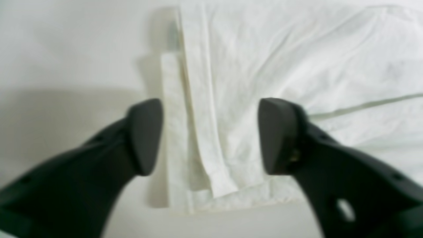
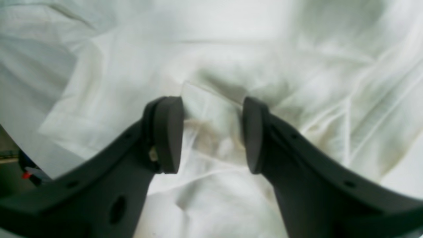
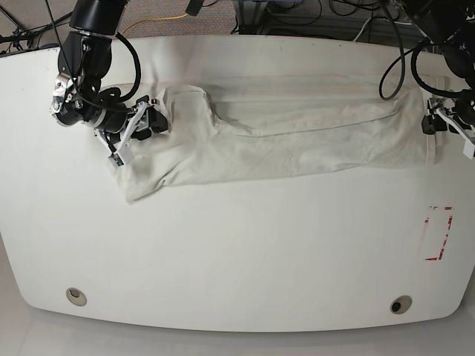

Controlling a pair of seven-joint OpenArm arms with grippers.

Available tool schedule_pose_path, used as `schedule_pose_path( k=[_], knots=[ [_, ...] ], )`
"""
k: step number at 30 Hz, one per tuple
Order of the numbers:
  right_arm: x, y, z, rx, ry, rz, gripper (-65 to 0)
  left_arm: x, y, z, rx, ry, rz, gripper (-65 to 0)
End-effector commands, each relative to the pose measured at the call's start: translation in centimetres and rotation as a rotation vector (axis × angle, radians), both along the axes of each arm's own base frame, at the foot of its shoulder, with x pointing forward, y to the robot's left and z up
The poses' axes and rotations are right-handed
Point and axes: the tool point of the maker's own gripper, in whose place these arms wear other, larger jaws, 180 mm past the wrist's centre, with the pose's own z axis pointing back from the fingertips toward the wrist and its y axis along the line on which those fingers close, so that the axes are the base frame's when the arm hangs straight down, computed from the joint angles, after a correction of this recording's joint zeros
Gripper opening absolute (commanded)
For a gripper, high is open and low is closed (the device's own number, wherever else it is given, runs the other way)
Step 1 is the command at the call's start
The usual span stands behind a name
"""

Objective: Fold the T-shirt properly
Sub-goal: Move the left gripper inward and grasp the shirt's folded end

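Observation:
The cream T-shirt [image 3: 297,141] lies folded into a long band across the white table [image 3: 237,245]. My left gripper [image 1: 211,135] hovers open over the shirt's layered end [image 1: 205,158], one finger on each side of it and nothing held; in the base view this gripper [image 3: 434,124] is at the band's right end. My right gripper [image 2: 211,134] sits at the rumpled left end [image 3: 152,119]. A raised fold of cloth [image 2: 211,112] fills the gap between its half-parted fingers. Whether they are pinching it is unclear.
A red-outlined rectangle [image 3: 438,233] is marked on the table at the right. Two round fittings [image 3: 75,296] [image 3: 401,304] sit near the front edge. Cables [image 3: 312,15] and equipment lie beyond the back edge.

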Motion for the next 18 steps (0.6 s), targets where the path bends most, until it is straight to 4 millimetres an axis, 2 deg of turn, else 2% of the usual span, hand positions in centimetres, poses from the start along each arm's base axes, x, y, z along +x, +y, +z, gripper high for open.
schedule_pose_path(
  k=[1, 5, 10, 15, 18],
  knots=[
    [1.1, 0.1, 1.0, 0.03, -0.047, -0.004, -36.3, -0.6, 1.6, -0.1, -0.012, 0.003, 0.043, -17.1],
    [0.9, 0.0, 0.4, 0.04, -0.027, -0.012, -35.2, -2.2, 2.0, -2.2, -0.071, 0.061, 0.077, -16.1],
    [0.8, 0.1, 0.4, 0.04, -0.025, -0.012, -35.5, -2.5, 2.1, -3.1, -0.087, 0.049, 0.093, -16.3],
    [0.8, 0.0, 0.4, 0.039, -0.025, -0.013, -35.7, -2.5, -0.2, -5.5, -0.131, 0.118, 0.027, -16.4],
    [0.8, 0.0, 0.4, 0.039, -0.025, -0.013, -35.7, -2.4, -0.9, -5.9, -0.138, 0.132, 0.008, -16.7]
  ],
)
